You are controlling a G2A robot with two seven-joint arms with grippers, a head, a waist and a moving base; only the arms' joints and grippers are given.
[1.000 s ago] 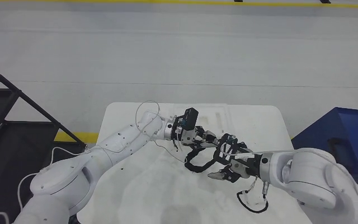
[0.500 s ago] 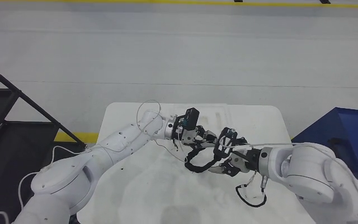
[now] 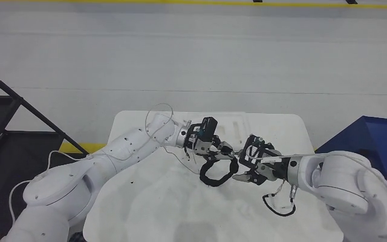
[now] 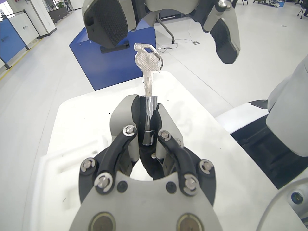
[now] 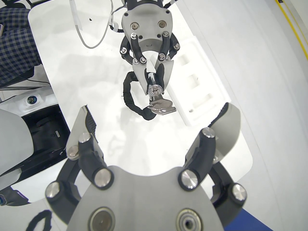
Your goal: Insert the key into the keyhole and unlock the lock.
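Key [image 4: 147,60] seated in the lock [image 4: 149,118], right claw [image 4: 166,34] spread wide

The lock's silver cylinder is clamped between the fingers of the left claw [image 4: 146,106] and is held above the white tabletop [image 4: 79,111]. The key is lodged blade-first in the keyhole [image 5: 155,89], and its head is left sticking out of the lock, ungripped. The right claw is held fully open, empty, facing the lock just beyond the key head. A black cable [image 5: 128,97] is looped below the lock.
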